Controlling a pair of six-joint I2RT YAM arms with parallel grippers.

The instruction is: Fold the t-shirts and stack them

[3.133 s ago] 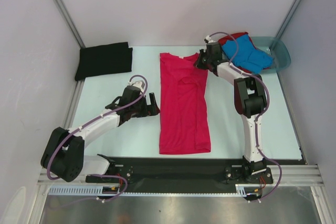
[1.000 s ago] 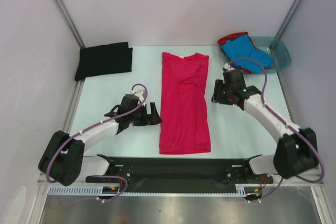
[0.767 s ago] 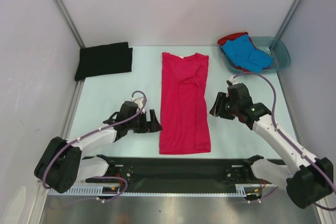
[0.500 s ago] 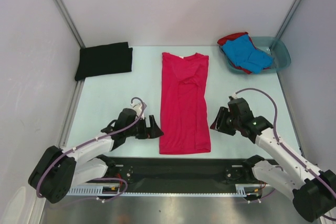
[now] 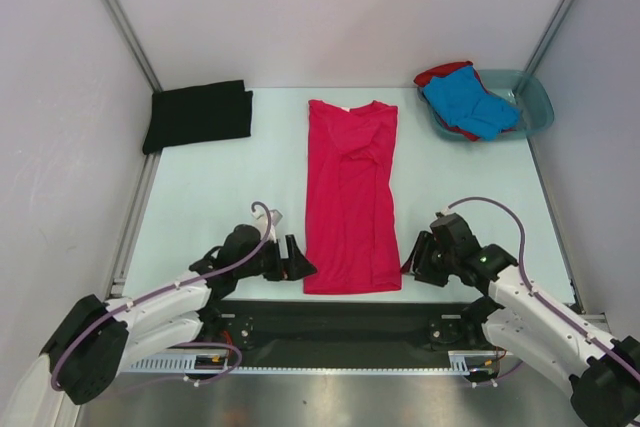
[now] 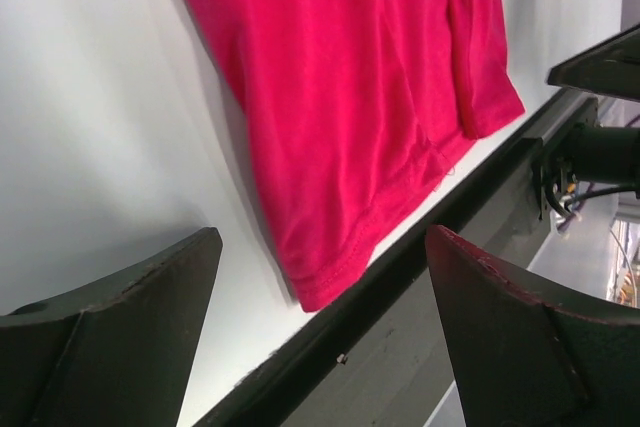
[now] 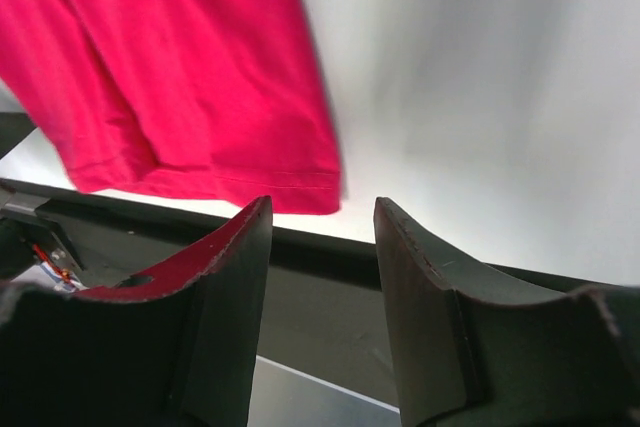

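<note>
A magenta-pink t-shirt [image 5: 350, 197] lies flat mid-table, folded into a long strip. My left gripper [image 5: 298, 259] is beside its near left corner, open and empty. In the left wrist view the shirt's hem corner [image 6: 318, 282] shows between the wide-spread fingers [image 6: 150, 287]. My right gripper [image 5: 410, 265] hovers by the near right corner, open with nothing between its jaws. The pink hem [image 7: 280, 187] lies just beyond the right gripper [image 7: 322, 205]. A folded black t-shirt [image 5: 198, 115] rests at the back left. A blue t-shirt [image 5: 468, 102] and a red one [image 5: 438, 74] sit in the basin.
The translucent teal basin [image 5: 538, 107] stands at the back right corner. A black rail [image 5: 330, 312] runs along the table's near edge, right below both grippers. White walls close in the left, right and back sides.
Both grippers have travelled toward the near edge along the pink shirt's sides, down to its bottom corners. The shirt itself has not moved.
</note>
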